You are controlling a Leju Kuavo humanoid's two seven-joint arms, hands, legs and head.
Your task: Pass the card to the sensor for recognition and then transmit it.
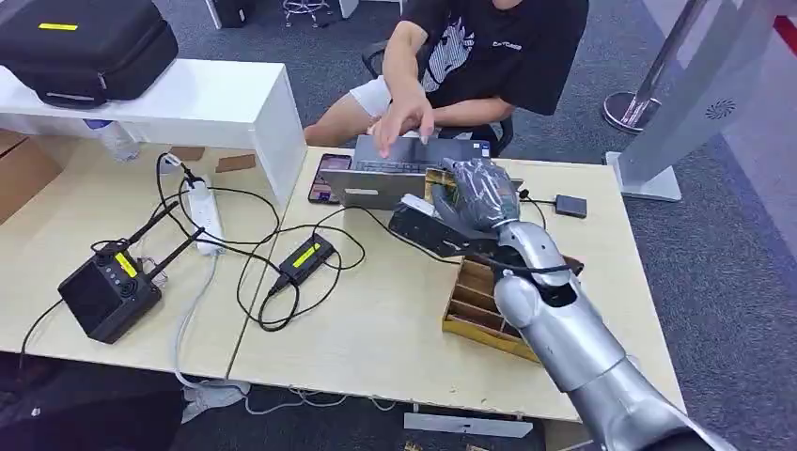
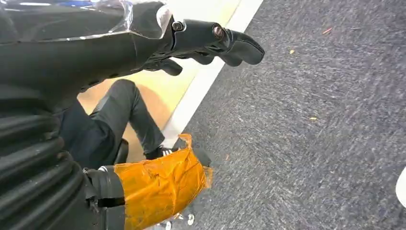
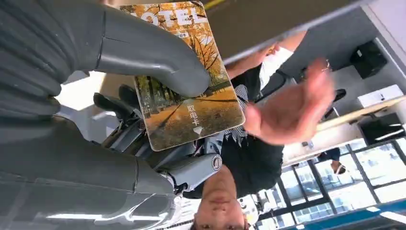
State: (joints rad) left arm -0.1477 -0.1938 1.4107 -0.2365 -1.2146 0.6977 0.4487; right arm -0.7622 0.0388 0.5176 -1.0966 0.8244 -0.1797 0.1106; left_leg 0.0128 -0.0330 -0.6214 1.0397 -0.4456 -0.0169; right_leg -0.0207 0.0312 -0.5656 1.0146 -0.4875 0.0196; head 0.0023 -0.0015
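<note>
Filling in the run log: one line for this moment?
right hand: holds card | person's hand: open near card | left hand: holds nothing

Right hand (image 1: pixel 479 202) raised forward on its outstretched arm, thumb clamped down — left hand (image 2: pixel 201 43) hangs, fingers loosely extended.

laptop (image 1: pixel 390 169) — power strip (image 1: pixel 205 214) — phone (image 1: pixel 328 177)

Lighting: bright, even, indoor; soft shadows under the white shelf (image 1: pixel 235 113). Blur: person's hand (image 3: pixel 292 112) motion-smeared beside the sharp card (image 3: pixel 191 86); carpet (image 2: pixel 306 120) streaked. Glare: windows (image 3: pixel 344 182) beyond that hand overexposed.
</note>
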